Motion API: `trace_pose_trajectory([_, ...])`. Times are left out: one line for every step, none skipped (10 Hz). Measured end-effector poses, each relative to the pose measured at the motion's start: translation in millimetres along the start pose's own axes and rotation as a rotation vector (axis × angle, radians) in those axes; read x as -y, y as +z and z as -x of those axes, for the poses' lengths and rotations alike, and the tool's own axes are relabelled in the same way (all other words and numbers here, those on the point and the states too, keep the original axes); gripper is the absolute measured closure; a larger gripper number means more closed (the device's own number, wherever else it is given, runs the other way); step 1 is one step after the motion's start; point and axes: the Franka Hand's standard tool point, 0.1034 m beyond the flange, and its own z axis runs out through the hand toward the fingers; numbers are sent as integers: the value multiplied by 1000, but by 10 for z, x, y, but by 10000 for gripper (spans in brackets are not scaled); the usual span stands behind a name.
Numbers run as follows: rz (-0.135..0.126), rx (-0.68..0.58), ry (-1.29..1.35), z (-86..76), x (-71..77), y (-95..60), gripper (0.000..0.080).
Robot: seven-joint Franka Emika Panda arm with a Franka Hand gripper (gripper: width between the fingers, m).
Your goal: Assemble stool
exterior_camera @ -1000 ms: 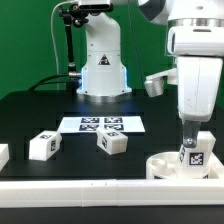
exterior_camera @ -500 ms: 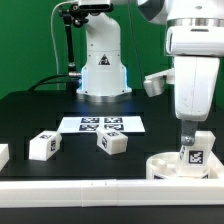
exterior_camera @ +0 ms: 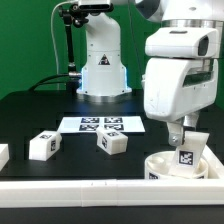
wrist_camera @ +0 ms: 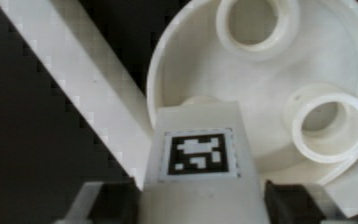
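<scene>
- Right, nearest the exterior camera: long white rim bar (exterior_camera: 90, 190) runs along the front edge of the black table (exterior_camera: 30, 115).
- Just behind it, at the exterior view's right: round white seat (exterior_camera: 160, 167) lies flat on the table. Wrist view shows two round sockets (wrist_camera: 336, 125) in its face.
- Gripper (wrist_camera: 197, 205) is clamped on one leg (exterior_camera: 187, 155). Dark fingers (wrist_camera: 119, 200) press both side faces, and the tag face points at the wrist camera.
- The held leg is tilted, top leaning to the exterior view's right. Its lower end is down at the seat's top face, near the seat's edge on the rim-bar side. Cannot tell whether it touches or sits in a socket.
- Mid-table, well apart from the seat: two loose legs, tags visible, one (exterior_camera: 112, 143) near centre and the other (exterior_camera: 42, 146) further to the exterior view's left. They are not touching each other.
- A third white block (exterior_camera: 3, 155) is cut off by the exterior view's left edge.
- Behind the loose legs: marker board (exterior_camera: 100, 125) lies flat on the table.
- Furthest back: white robot base (exterior_camera: 102, 65) with a blue glow at its foot, and a green backdrop (exterior_camera: 140, 40) behind it.
</scene>
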Motion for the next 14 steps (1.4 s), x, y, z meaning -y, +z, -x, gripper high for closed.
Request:
trace_pose_trajectory([-3,-8,83,9,-22,1,456])
trace_pose_trajectory([-3,-12,141,21,-42,3,456])
trace_pose_trajectory([-3,-13,198,14,-34,2,456])
trace_pose_trajectory([-4,-13,282,13,-32,2,456])
trace_pose_trajectory([-4,-12,344,13,-33,2,456])
trace_pose_trajectory([-4,-12,376,13,-32,2,456])
trace_pose_trajectory([-20,-19,499,21,-34,5,456])
trace_pose_trajectory([-45,-33,627,37,-58,9,456])
trace_pose_trajectory([-42,-48,704,23,-65,9,456])
trace_pose_trajectory([-46,-49,796,17,-54,8,456])
trace_pose_trajectory([-53,-49,897,11,-50,5,456])
trace_pose_trajectory([-55,-49,978,2,-44,5,456])
trace_pose_trajectory([-57,-48,1057,-6,-36,4,456])
trace_pose_trajectory([-58,-47,1111,-9,-32,4,456])
